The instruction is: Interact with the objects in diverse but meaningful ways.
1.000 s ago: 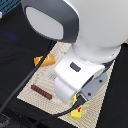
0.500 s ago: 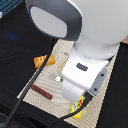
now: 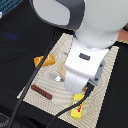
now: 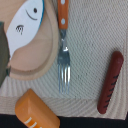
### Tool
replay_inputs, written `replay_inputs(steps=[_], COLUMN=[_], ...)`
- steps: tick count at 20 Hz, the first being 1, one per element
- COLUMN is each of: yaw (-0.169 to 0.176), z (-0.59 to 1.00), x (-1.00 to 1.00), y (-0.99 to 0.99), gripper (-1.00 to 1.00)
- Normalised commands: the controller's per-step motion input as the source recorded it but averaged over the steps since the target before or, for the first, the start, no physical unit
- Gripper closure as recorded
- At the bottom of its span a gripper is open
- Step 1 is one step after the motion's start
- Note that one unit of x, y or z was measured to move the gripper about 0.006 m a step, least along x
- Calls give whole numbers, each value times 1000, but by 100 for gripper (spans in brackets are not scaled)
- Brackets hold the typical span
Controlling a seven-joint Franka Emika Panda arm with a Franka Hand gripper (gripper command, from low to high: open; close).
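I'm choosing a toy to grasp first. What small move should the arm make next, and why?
Probably shift sideways to centre over the sausage. In the wrist view it lies alone on bare mat, apart from the fork, while the fish rests on a tan board. The tool itself is visible in the exterior view, but its fingers can't be made out, so its state is unknown.

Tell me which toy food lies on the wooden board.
The white-grey fish. The sausage and the orange bread loaf lie on the woven mat instead.

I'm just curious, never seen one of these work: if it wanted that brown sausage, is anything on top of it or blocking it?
Nothing visible covers the sausage. It lies alone on the woven mat, with the fork apart beside it. The end effector itself is visible in the exterior view.
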Motion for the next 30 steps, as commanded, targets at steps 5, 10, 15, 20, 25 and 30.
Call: replay_inputs(steps=[5, 10, 15, 20, 25, 30], yaw=[0, 0, 0, 0, 0, 0], z=[-340, -372, -349, -323, -255, 2], x=[-1000, -1000, -1000, -1000, -1000, -1000], y=[243, 235, 222, 223, 195, 218], gripper=[-100, -100, -100, -100, -100, -100])
